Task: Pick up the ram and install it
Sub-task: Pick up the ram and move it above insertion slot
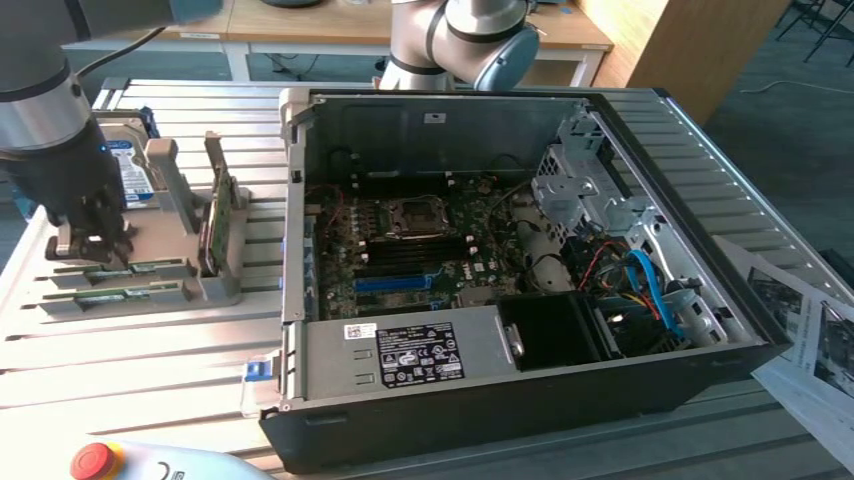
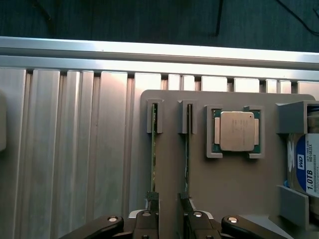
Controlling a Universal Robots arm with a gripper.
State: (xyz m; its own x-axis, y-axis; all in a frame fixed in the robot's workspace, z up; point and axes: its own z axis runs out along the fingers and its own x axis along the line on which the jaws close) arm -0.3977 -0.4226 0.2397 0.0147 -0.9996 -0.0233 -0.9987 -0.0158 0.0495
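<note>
Slatted bench point(image 1: 134, 370): exterior view shows the open case point(image 1: 400, 430), wrist view the claw point(image 2: 168, 200) parted over ram sticks point(image 2: 153, 149).

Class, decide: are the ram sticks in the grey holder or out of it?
In. Both ram sticks stand on edge in slots of the grey holder; the open gripper hangs close over them.

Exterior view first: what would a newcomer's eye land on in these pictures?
The big black open computer case with its green motherboard dominates the exterior view's middle. At that view's left, the dark open gripper hangs over two slim green ram sticks standing on edge in a grey holder tray, beside a hard drive.
</note>
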